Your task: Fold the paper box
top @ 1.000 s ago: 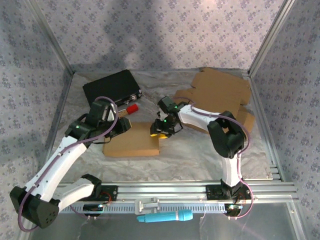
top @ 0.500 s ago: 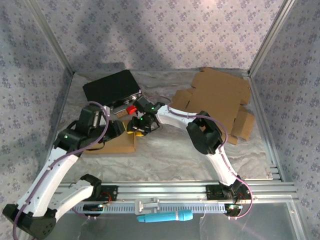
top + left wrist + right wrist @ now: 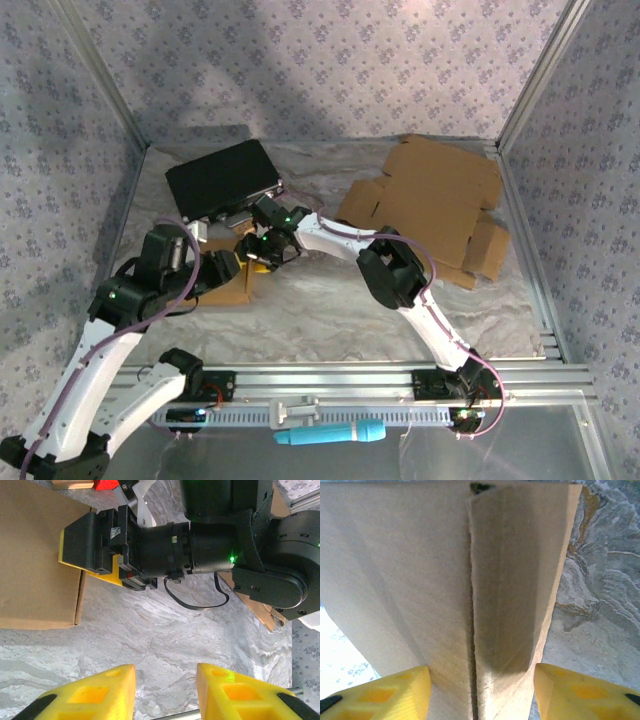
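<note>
Left end effector (image 3: 165,674): fingers apart with nothing between them. It hangs above the bare surface (image 3: 165,630), just beside the box and not touching it.
Box (image 3: 35,555): a brown cardboard piece lying flat on the left half of the surface, near the black case (image 3: 220,175). In the top view the left arm covers part of it.
Box edge: the right wrist view shows a seam running down the cardboard, with a narrower panel beside it that looks partly turned up.
Right end effector (image 3: 481,672): reached across to the box's right edge, fingers apart, with that narrower panel lying between them. I cannot tell whether they press the cardboard or only straddle it, as the view is too close.
Spare cardboard (image 3: 430,205): a flat unfolded sheet at the far right, with the right arm reaching over its near left edge.
Step in hand: probably sliding the box to the left, with the right arm doing the pushing and the left standing by.
Progress: early to middle, I judge. The box lies flat and an upright side panel shows.
Next move calls for: a little more pushing of the box to the left, then letting go. The left end effector likely just has to stay clear while the box slides.
</note>
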Robot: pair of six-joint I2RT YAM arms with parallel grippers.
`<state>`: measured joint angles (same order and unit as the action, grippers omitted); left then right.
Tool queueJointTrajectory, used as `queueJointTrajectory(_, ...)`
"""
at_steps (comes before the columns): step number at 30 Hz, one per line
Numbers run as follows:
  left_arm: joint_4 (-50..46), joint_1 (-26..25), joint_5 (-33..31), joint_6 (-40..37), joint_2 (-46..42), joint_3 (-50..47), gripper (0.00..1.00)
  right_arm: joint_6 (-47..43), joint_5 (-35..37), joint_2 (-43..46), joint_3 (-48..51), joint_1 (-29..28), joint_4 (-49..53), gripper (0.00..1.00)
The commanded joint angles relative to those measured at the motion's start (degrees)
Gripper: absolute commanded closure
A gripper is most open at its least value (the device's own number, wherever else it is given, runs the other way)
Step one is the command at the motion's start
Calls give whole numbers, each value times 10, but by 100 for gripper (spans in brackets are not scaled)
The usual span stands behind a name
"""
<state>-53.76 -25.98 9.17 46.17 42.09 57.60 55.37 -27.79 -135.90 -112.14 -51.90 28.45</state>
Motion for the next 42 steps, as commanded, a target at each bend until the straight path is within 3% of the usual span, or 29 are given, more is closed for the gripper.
queueJointTrajectory(1,-8,2,2,11,-7,10,63,-8,27,11,-5,0,27,39)
queueJointTrajectory(5,24,2,25,26,7,10,63,-29,84,108,55,9,25,37)
queueJointTrajectory(11,161,-36,50,88,78,-10,66,8,167,396,341,95,-75,36)
queueJointTrajectory(18,387,-135,7,148,283,1,64,-32,189,740,546,305,-28,32)
queueJointTrajectory(24,626,-158,-23,287,490,2,58,-47,139,920,623,494,20,32)
queueJointTrajectory(30,796,-157,-51,362,660,48,53,-50,79,971,641,569,53,31)
queueJointTrajectory(36,808,-144,-65,359,743,102,52,-47,65,963,641,574,53,31)
queueJointTrajectory(42,839,-133,-35,392,794,119,54,-42,64,958,648,575,55,31)
